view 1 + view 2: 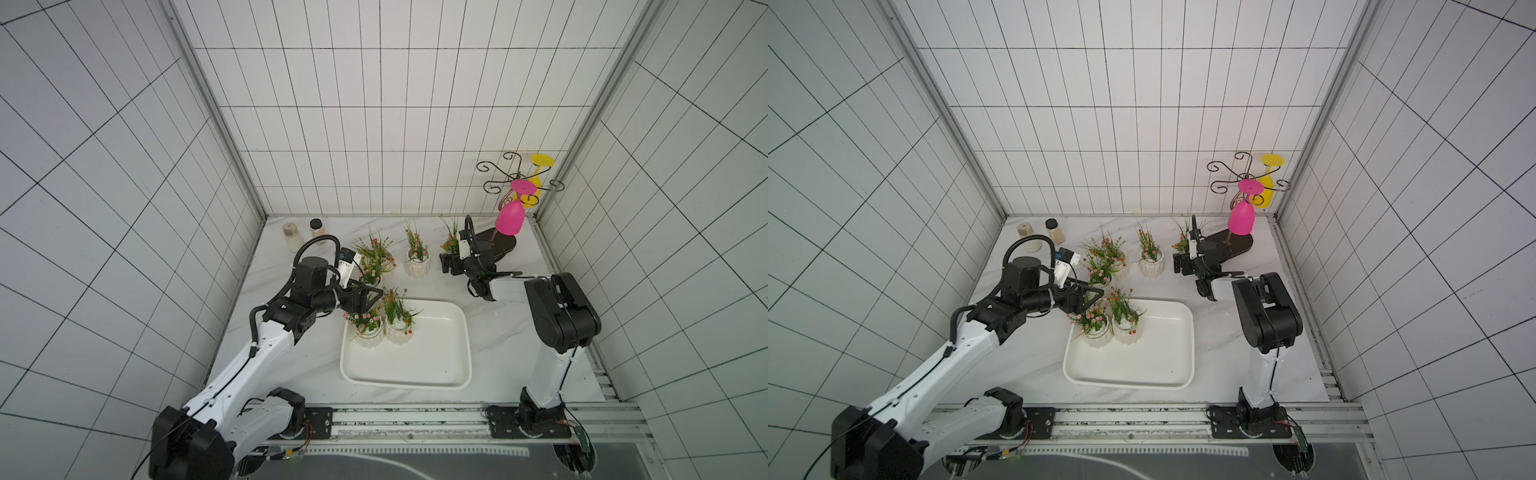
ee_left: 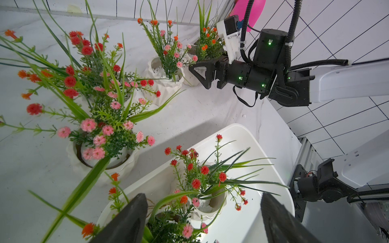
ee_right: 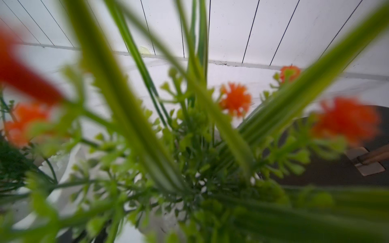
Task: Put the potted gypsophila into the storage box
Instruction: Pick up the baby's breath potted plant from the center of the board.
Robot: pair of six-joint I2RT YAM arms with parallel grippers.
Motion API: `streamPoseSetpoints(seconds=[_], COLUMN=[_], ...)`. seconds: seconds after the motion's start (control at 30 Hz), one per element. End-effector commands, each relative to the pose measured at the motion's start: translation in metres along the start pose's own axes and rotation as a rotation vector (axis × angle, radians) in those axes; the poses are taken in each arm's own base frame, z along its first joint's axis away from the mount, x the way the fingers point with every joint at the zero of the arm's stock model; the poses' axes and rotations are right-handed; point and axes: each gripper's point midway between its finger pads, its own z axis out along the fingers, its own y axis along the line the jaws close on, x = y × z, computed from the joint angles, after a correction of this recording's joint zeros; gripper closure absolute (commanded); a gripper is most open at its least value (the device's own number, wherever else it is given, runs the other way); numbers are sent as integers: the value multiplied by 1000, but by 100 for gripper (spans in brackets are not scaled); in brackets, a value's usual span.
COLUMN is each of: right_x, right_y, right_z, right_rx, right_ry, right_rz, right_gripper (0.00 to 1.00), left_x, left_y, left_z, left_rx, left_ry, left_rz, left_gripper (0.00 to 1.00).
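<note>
Bench point(image 1: 291, 374): pale marbled slab, with an open strip between its near edge and the tray point(image 1: 432, 353). Tray: glossy white, shallow, rounded corners, raised rim. Most of its floor is bare, free toward the near and right sides.

Two ribbed white pots stand touching in the tray's far-left corner: the pink-flowered pot point(image 1: 369, 337) and, to its right, the red-flowered pot point(image 1: 400, 334). Left fingers point(image 2: 128, 218), matte black and part-way apart, are held above the pots. Tips show at the bottom of the left wrist view and in front of the foliage in both top views. They grasp nothing.

Just beyond the tray's far-left corner, two pots point(image 1: 374, 270) sit close together on the bench. Their leaves overlap and the farther body is mostly hidden. Beyond the tray's far edge the fifth pot point(image 1: 417, 266) stands alone. Beyond the far-right corner is the sixth pot point(image 1: 451, 245), orange-flowered, body hidden behind the right fingers point(image 2: 201, 73). These are spread wide at it; contact not discernible. Right wrist view: mostly blurred leaves.

Farthest from the tray: two lidded jars point(image 1: 291, 237) at far left, and a dark oval rack point(image 1: 505, 245) of curled wire. A pink glass point(image 1: 509, 220) and a yellow glass point(image 1: 540, 166) hang from it upside down.
</note>
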Motion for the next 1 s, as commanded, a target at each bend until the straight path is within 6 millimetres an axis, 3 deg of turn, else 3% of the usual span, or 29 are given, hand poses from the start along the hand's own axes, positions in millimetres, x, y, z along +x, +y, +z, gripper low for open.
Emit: streamPoseSetpoints(seconds=[0.0, 0.57, 0.97], right_x=[-49, -56, -55], right_y=[-1, -11, -10], right_z=[8, 26, 27], right_rx=[-11, 29, 1], right_ry=[-122, -171, -177], right_rz=[-12, -16, -22], right_gripper=[1, 2, 15], left_x=[-1, 0, 0], left_y=[2, 4, 4], left_z=[1, 2, 2], left_rx=[0, -2, -3], left_ry=[-6, -4, -3], left_rz=[8, 6, 4], left_gripper=[16, 16, 16])
